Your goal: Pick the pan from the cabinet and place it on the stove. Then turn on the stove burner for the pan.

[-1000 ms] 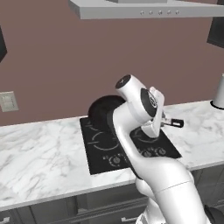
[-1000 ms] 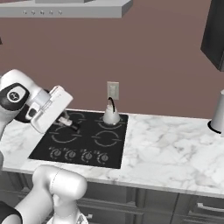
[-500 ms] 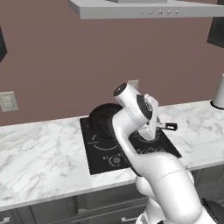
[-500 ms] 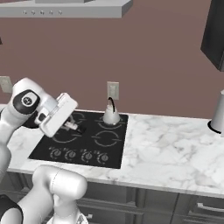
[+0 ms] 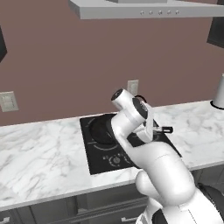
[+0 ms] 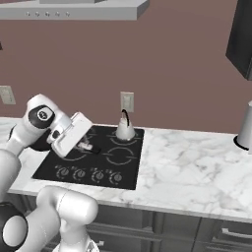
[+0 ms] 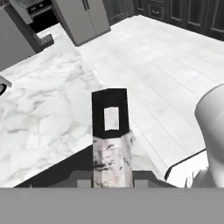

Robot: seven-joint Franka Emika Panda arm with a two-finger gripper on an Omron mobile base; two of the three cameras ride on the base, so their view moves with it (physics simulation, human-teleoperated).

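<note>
The black pan (image 5: 101, 129) lies low over the back left ring of the stove (image 5: 103, 158), half hidden behind my arm; I cannot tell whether it touches the glass. My gripper (image 5: 153, 129) is shut on its long handle, whose dark end (image 5: 166, 129) sticks out to the right. From the other side the gripper (image 6: 84, 145) sits over the stove (image 6: 123, 166) with the pan (image 6: 38, 142) behind my arm. The hand view looks along the handle (image 7: 110, 114) from the gripper (image 7: 111, 176). The dark cabinet (image 6: 241, 34) hangs at the upper right.
A small white kettle (image 6: 124, 129) stands on the back right ring. A grey canister (image 6: 244, 129) stands on the marble counter (image 6: 197, 172) at the far right. The range hood (image 5: 144, 8) hangs above. Round controls (image 6: 88, 174) line the stove's front edge.
My arm has brought the pan down and a little to the left, toward the back left ring. The gripper has stayed shut on the handle.
</note>
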